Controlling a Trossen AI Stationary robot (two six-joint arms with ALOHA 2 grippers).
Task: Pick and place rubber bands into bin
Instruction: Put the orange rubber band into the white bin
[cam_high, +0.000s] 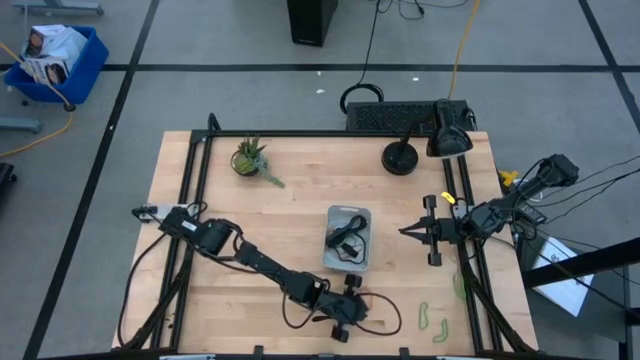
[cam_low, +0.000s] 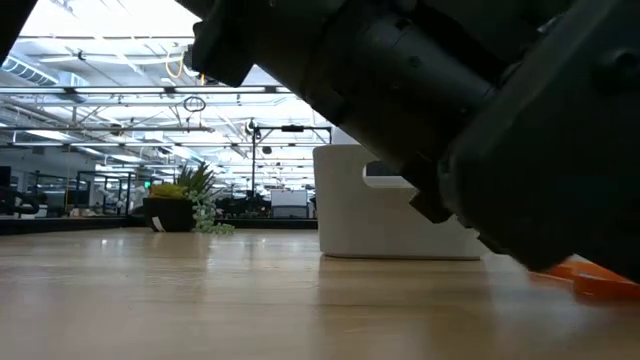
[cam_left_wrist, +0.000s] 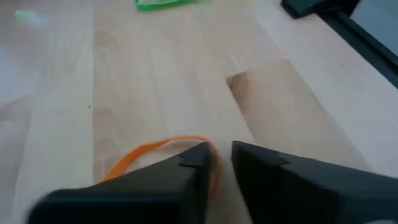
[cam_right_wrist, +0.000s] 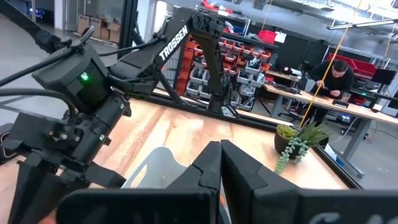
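Observation:
An orange-red rubber band (cam_high: 385, 306) lies flat on the wood near the table's front edge; it also shows in the left wrist view (cam_left_wrist: 149, 149) and the low view (cam_low: 595, 276). My left gripper (cam_high: 358, 308) is low over its left end, its fingers (cam_left_wrist: 221, 158) a narrow gap apart, with one strand of the band running in between them. The pale bin (cam_high: 366, 256) stands mid-table with a black cable and a small black device inside. Green rubber bands (cam_high: 424, 317) lie at the front right. My right gripper (cam_high: 405, 232) is shut and empty, right of the bin and pointing at it. My left gripper points down and toward the table's right, at table height over the orange-red band's left end (cam_left_wrist: 208, 144). The band runs under one finger (cam_left_wrist: 186, 180) and into the gap. I cannot tell whether the fingers touch it. The band lies flat on the wood.
A small potted plant (cam_high: 250, 157) stands at the far left, and a black round base (cam_high: 400, 157) and a black device (cam_high: 450, 130) at the far right. More green bands lie near the right rail (cam_high: 459, 285) and the front edge (cam_high: 441, 330).

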